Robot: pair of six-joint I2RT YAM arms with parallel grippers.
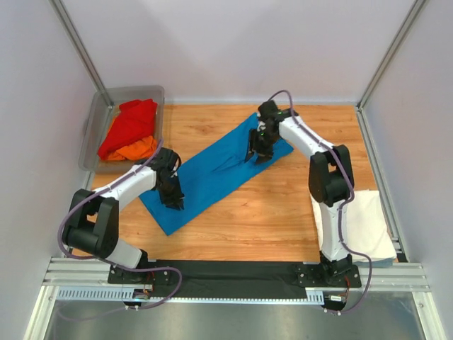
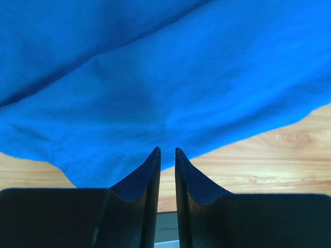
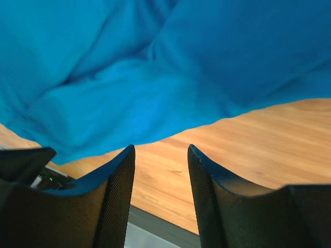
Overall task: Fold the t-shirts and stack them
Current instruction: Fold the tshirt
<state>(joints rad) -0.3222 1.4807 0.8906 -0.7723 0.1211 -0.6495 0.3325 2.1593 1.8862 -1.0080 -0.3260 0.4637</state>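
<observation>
**Top external view: blue t-shirt, fold in hand**

Blue t-shirt (image 1: 216, 170) lies diagonally mid-counter (image 1: 283, 219). Left end effector (image 1: 173, 200) and right end effector (image 1: 258, 154) sit at its opposite ends, the left's jaws nearly shut, the right's apart and gripping nothing, probably to take both ends together. White t-shirt (image 1: 364, 219) is at the near-right corner. Red t-shirt (image 1: 131, 122) is in the tub (image 1: 95, 127), far-left.

tub (image 1: 90, 138) far left, spread t-shirt (image 1: 212, 177) centre

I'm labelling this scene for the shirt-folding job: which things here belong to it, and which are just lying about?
Part of the job:
- blue t-shirt, spread on the table
- red t-shirt, in the tub
- orange t-shirt, under the red one
- white t-shirt, at the right

Just lying about:
- grey plastic tub
- black strip between the arm bases
</observation>
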